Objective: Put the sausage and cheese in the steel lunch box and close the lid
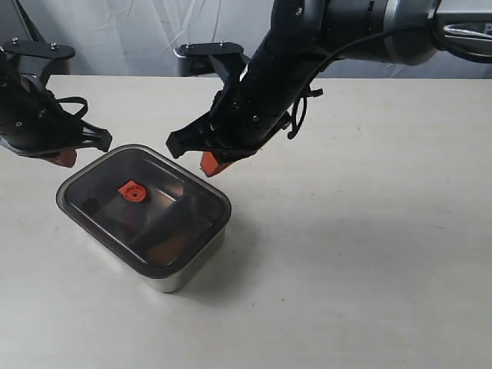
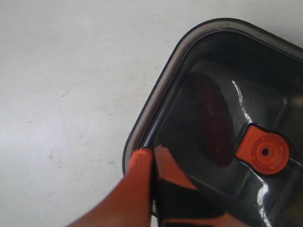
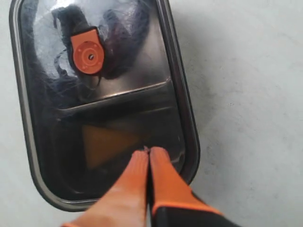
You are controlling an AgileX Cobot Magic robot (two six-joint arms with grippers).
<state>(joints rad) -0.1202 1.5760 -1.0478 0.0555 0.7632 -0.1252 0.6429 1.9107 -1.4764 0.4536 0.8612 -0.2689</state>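
The steel lunch box [image 1: 178, 278] stands on the table with the dark smoky lid [image 1: 165, 219] lying flat on top, its orange valve [image 1: 131, 191] facing up. Through the lid the red sausage [image 2: 214, 120] shows dimly in one compartment and the yellow cheese wedge [image 3: 106, 142] in the other. My left gripper [image 1: 63, 157] hovers shut beside the lid's far left corner [image 2: 137, 156], holding nothing. My right gripper [image 1: 211, 164] is shut too, empty, just above the lid's far right edge [image 3: 189, 142].
The pale table [image 1: 369, 231] stretches around the box on all sides. A wrinkled white backdrop [image 1: 154, 31] hangs behind it. The right arm's cable [image 1: 300, 108] loops above the table near the box.
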